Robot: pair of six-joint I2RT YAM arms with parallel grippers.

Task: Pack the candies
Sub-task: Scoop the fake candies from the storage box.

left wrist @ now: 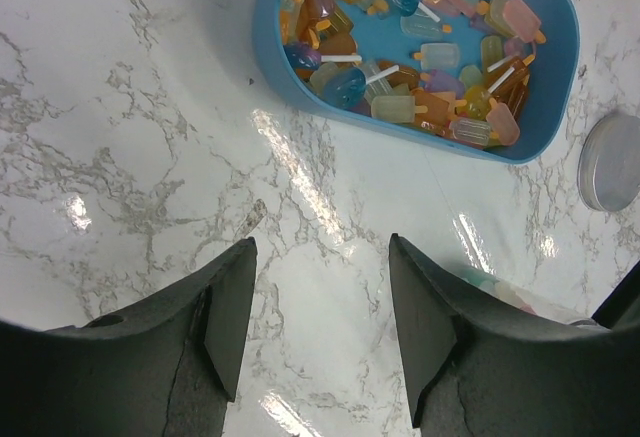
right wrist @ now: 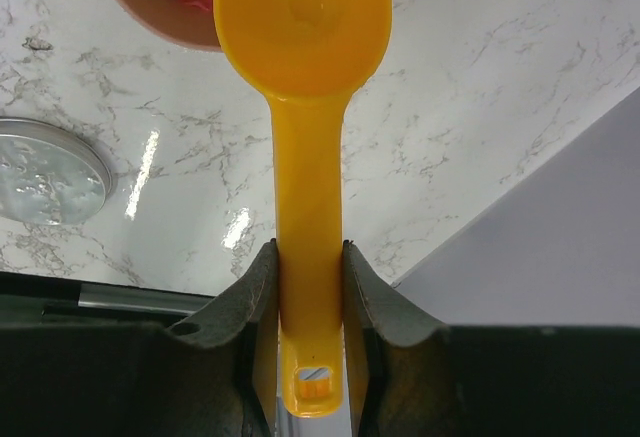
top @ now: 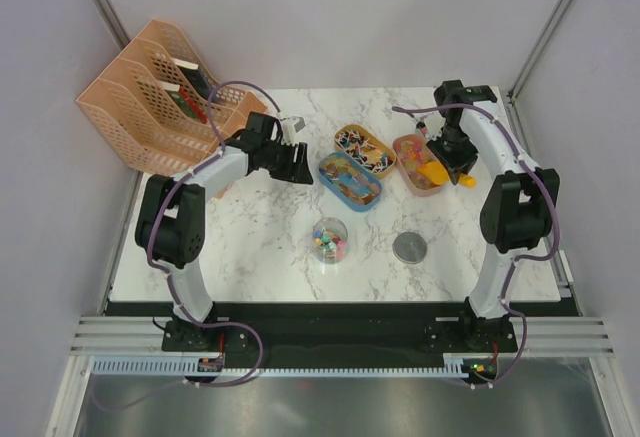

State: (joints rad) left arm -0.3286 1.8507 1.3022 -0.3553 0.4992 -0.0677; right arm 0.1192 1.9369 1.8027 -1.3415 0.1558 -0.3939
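beyond open left claw [left wrist: 320,267], candies [left wrist: 420,57] in blue tray [left wrist: 268,57]

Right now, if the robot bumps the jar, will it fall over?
Maybe not. The jar stands upright and holds some candies, so it is probably light and may just slide on the shiny table. A lid lies beside it, so tipping would likely spill them.

A white marble pattern with grey lines is being shown on the table [top: 260,247]. The candies [left wrist: 420,57] are being seen in pink, orange, yellow, green and blue, and their tray [left wrist: 268,57] is being seen in blue. The scoop [right wrist: 305,107] is being seen in yellow-orange, the left end effector [left wrist: 320,327] and the right end effector [right wrist: 308,267] in black, the file racks [top: 140,97] in peach.
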